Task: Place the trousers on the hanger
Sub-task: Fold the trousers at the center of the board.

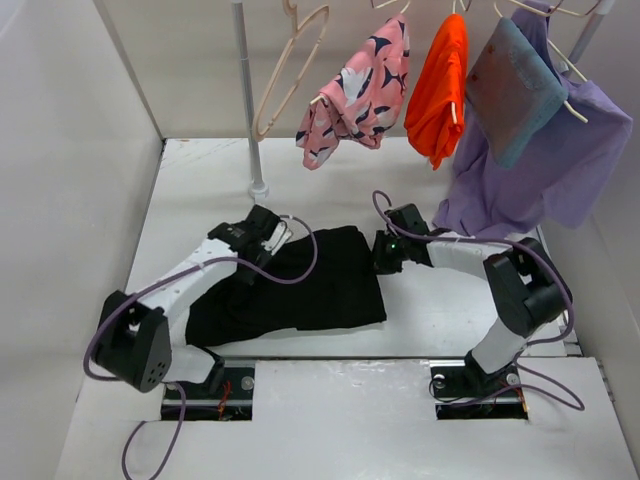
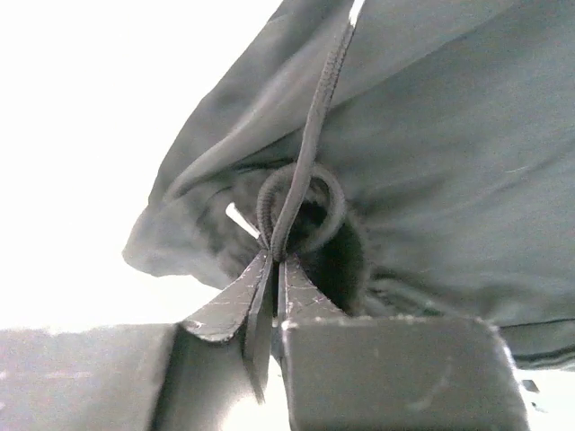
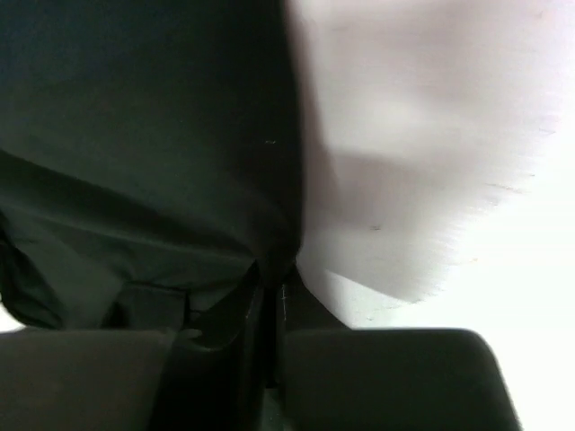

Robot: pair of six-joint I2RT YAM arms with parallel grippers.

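Note:
The black trousers (image 1: 310, 285) lie folded on the white table between my arms. My left gripper (image 1: 272, 238) is at their upper left corner, shut on the trousers' black drawstring (image 2: 310, 153), which loops just past the fingertips in the left wrist view. My right gripper (image 1: 380, 252) is at their right edge, shut on a fold of the black cloth (image 3: 144, 135). The empty pale wooden hanger (image 1: 290, 70) hangs tilted from the rail at the back, left of the pink garment.
A white rack pole (image 1: 247, 100) stands on a round foot behind the trousers. A pink patterned garment (image 1: 360, 95), an orange one (image 1: 440, 90) and a purple shirt (image 1: 560, 160) hang at the back right. White walls close in both sides.

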